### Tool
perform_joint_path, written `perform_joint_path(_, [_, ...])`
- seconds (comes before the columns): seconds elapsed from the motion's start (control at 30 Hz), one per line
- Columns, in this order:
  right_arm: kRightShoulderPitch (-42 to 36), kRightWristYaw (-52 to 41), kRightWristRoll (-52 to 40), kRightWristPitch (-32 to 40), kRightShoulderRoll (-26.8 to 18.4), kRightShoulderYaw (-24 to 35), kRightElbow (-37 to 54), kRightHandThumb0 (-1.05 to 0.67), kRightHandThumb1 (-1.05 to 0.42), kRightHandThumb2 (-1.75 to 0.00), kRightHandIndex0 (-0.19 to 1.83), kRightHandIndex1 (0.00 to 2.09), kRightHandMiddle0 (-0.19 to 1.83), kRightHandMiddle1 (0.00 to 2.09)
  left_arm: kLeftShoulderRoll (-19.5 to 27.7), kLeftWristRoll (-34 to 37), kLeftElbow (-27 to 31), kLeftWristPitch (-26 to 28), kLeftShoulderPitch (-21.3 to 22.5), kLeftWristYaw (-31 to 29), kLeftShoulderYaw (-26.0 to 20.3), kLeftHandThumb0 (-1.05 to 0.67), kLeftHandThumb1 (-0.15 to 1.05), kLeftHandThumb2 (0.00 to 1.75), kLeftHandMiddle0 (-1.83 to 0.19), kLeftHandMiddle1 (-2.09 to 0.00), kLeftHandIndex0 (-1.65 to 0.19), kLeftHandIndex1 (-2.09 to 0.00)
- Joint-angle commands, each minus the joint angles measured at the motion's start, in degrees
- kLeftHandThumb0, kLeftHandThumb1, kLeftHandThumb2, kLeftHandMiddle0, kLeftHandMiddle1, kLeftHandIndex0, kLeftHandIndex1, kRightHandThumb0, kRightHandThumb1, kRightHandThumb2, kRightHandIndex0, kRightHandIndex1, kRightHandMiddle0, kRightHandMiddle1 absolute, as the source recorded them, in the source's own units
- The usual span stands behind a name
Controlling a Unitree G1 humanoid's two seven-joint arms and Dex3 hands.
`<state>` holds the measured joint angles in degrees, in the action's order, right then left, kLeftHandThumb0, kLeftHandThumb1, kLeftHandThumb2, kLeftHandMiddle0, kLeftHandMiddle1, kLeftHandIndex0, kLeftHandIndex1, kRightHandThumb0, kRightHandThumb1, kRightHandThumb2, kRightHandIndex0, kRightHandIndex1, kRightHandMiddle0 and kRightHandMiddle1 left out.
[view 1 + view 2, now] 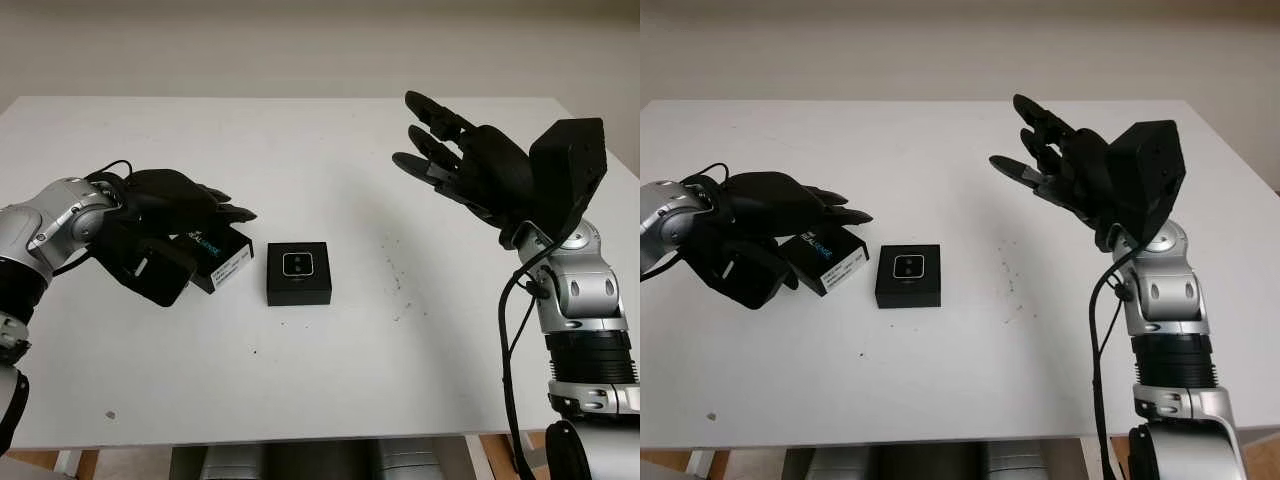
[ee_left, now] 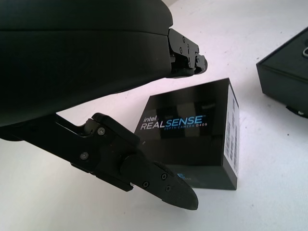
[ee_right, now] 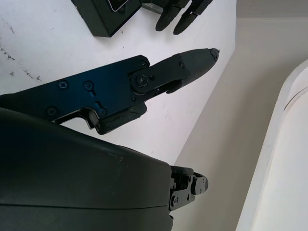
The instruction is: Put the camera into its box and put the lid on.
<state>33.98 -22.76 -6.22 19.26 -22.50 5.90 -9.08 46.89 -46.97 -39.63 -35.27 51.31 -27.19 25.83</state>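
Note:
The open black box (image 1: 298, 273) sits at the table's middle with the small camera (image 1: 299, 264) inside, lens face up. Just left of it the black lid (image 1: 222, 260), printed "RealSense" (image 2: 197, 134), lies on the table. My left hand (image 1: 200, 225) is over the lid's left part, fingers reaching above it and thumb (image 2: 159, 180) beside its near edge, not closed on it. My right hand (image 1: 440, 145) is open, raised in the air right of the box and well apart from it.
The white table (image 1: 320, 380) carries a few dark specks right of the box. A cable runs along my left wrist. A pale wall stands behind the table's far edge.

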Motion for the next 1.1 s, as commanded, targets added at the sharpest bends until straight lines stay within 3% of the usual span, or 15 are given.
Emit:
perform_joint_path(0.0, [0.3,-0.2,-0.3,-0.5,-0.4,0.0,0.6,-0.66,-0.99,-0.06,0.03,0.06,0.07,0.06,0.5,-0.1,0.8,0.5,-0.5,-0.5,0.3,-0.61,0.81,0.05,-0.13,-0.05,-0.12,-0.06])
perform_joint_path(0.17, [0.4,-0.2,0.1,-0.3,-0.5,-0.3,0.9,-0.66,-0.99,-0.06,0.03,0.06,0.07,0.06,0.4,-0.2,0.9,1.4,-1.2,-0.2,0.4,-0.58,0.81,0.05,-0.13,-0.06,-0.14,-0.07])
perform_joint_path(0.4, [0.1,0.2,0.5,-0.2,-0.5,-0.4,1.6,-0.67,-0.99,-0.05,0.05,0.06,0.08,0.06,-0.3,-0.2,-1.5,1.6,-3.3,6.3,0.2,-0.43,0.82,0.06,-0.2,-0.08,-0.19,-0.1])
perform_joint_path(0.6, [0.0,0.4,0.8,0.1,-0.6,-0.5,2.1,-0.67,-0.99,-0.05,0.05,0.06,0.09,0.06,-1.0,1.8,-1.1,4.0,-5.1,6.6,-0.6,-0.39,0.82,0.06,-0.26,-0.1,-0.19,-0.09])
perform_joint_path(0.63, [0.0,0.2,0.7,-0.2,-0.6,-0.5,2.0,-0.67,-0.99,-0.05,0.05,0.06,0.09,0.06,-1.0,2.1,-0.7,4.3,-5.5,6.9,-0.7,-0.39,0.82,0.05,-0.22,-0.26,-0.22,-0.09])
perform_joint_path(0.67, [0.1,0.1,0.6,-0.3,-0.5,-0.5,1.8,-0.66,-0.99,-0.05,0.05,0.06,0.08,0.06,-1.1,2.3,-0.4,4.5,-5.9,7.2,-0.7,-0.39,0.82,0.05,0.01,-0.82,-0.25,-0.1])
perform_joint_path(0.7, [0.1,0.0,0.6,-0.5,-0.5,-0.5,1.7,-0.66,-0.99,-0.05,0.05,0.06,0.09,0.06,-1.0,2.2,0.1,4.6,-6.3,7.9,-0.7,-0.41,0.82,0.05,0.1,-1.07,-0.28,-0.11])
perform_joint_path(0.8, [0.1,-0.1,0.2,-0.5,-0.3,-0.4,1.7,-0.65,-0.99,-0.05,0.04,0.05,0.08,0.06,-0.9,1.5,1.9,5.2,-7.7,9.6,-0.4,-0.51,0.83,0.06,0.18,-1.38,-0.38,-0.19])
perform_joint_path(0.83, [0.1,-0.1,0.3,-0.8,-0.3,-0.4,1.6,-0.64,-0.99,-0.05,0.04,0.05,0.08,0.06,-0.8,1.0,2.4,5.1,-8.1,10.7,-0.3,-0.55,0.83,0.06,0.18,-1.45,-0.36,-0.29])
perform_joint_path(0.9, [0.0,0.0,0.5,-0.9,-0.4,-0.5,1.6,-0.64,-0.99,-0.05,0.05,0.06,0.09,0.06,-0.6,0.2,3.0,4.3,-8.8,12.7,0.0,-0.63,0.85,0.06,0.19,-1.73,-0.17,-0.92])
perform_joint_path(0.93, [0.0,0.0,0.4,-0.8,-0.4,-0.4,1.6,-0.64,-0.99,-0.05,0.05,0.06,0.09,0.06,-0.6,0.1,3.1,4.2,-9.0,12.8,0.1,-0.65,0.87,0.06,0.19,-1.81,-0.1,-1.12])
perform_joint_path(1.07, [-0.1,-0.1,0.4,-1.3,-0.5,-0.4,1.5,-0.62,-0.99,-0.06,0.05,0.06,0.09,0.06,-0.6,-0.2,3.4,4.6,-9.3,11.8,0.4,-0.65,0.94,0.06,0.19,-2.03,0.1,-1.77])
